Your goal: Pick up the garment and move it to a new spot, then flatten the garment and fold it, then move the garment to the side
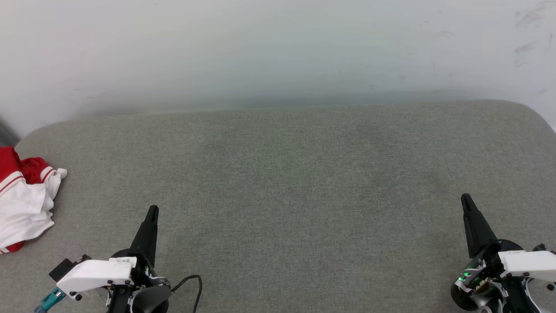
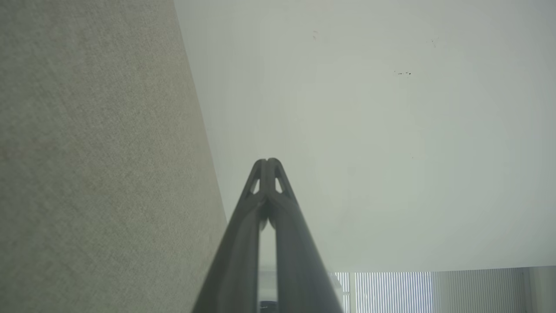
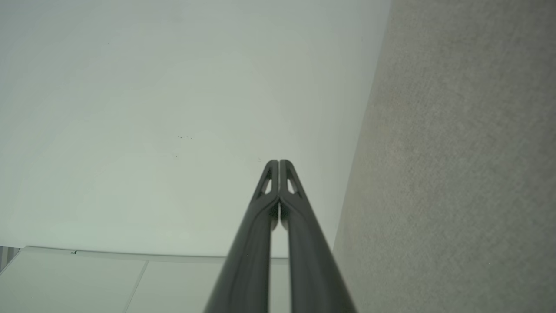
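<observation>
Lying crumpled at the left edge of the grey fabric-covered desk, the red short-sleeved cotton T-shirt with white sleeves looks unfolded, so pick-up seems pending. Both jaws sit pressed together, empty; the nearer left jaws must part and reach leftward.

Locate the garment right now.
Head view, far left edge: the garment lies crumpled on the grey padded surface, cut off by the picture's edge, to the left of the shut left hand and apart from it.
</observation>
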